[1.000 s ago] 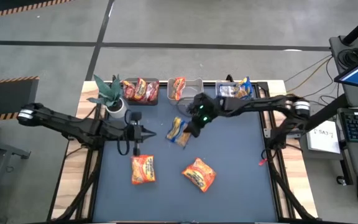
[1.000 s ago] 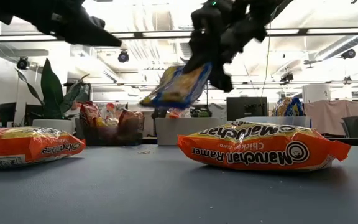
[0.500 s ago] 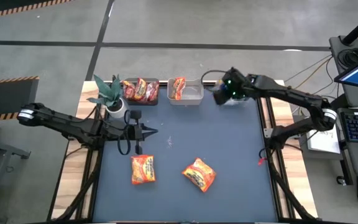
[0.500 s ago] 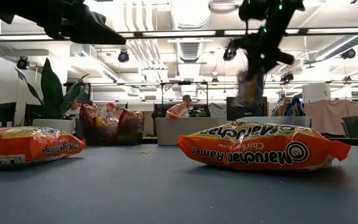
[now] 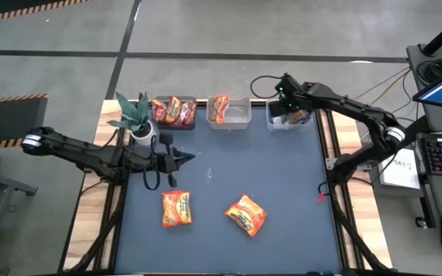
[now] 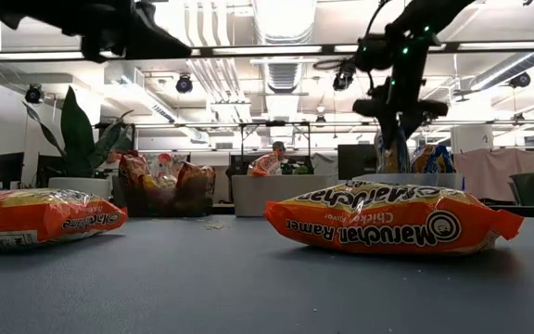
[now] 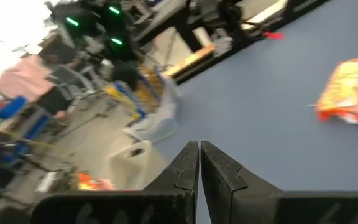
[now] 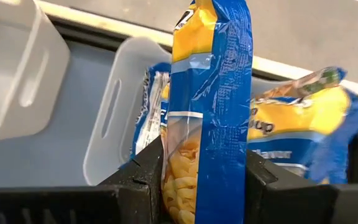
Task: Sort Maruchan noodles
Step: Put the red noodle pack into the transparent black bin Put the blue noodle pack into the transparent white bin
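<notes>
Two orange Maruchan packets (image 5: pixel 176 208) (image 5: pixel 245 215) lie flat on the dark surface (image 5: pixel 282 184), well apart from the bins. The right claw (image 8: pixel 204 180) pinches a blue-and-yellow packet (image 8: pixel 209 106) upright over the rightmost clear bin (image 8: pixel 114 118), which holds matching packets. The left claw (image 7: pixel 199 163), fingers pressed together, hovers beside the potted plant (image 5: pixel 134 115).

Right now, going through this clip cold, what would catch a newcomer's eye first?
The right end effector holds a blue-and-yellow noodle packet on edge above the clear bin at the table's far right, where similar packets already lie. Two orange packets lie loose on the dark mat nearer the front. The left end effector, shut and empty, hovers beside the potted plant.
</notes>
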Robot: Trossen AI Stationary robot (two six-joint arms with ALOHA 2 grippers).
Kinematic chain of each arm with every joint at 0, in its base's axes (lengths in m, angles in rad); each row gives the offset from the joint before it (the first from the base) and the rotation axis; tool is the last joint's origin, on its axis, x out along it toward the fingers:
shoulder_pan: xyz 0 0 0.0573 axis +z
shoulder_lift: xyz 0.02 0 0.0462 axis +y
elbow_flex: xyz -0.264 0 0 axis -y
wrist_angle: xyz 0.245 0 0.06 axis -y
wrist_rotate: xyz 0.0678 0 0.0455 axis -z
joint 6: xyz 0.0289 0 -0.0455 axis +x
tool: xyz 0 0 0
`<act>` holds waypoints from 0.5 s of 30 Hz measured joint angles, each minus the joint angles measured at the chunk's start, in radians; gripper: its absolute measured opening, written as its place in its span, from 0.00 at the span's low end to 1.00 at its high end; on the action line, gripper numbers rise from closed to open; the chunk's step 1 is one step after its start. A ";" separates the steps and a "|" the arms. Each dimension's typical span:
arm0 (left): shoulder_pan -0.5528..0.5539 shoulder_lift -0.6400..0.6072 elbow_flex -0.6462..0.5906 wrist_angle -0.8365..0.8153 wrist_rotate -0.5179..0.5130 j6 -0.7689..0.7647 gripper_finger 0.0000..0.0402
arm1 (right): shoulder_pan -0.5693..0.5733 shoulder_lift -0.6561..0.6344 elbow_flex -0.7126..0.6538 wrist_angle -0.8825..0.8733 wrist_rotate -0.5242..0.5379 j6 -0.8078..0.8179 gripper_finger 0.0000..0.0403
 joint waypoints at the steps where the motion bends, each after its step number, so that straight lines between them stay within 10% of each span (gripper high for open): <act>1: 0.000 0.000 0.008 0.001 -0.022 0.014 0.00 | 0.001 0.013 0.000 0.000 0.009 0.009 0.29; 15: 0.002 -0.001 0.026 -0.040 -0.088 0.022 0.00 | 0.001 0.072 0.000 -0.002 0.074 0.033 0.41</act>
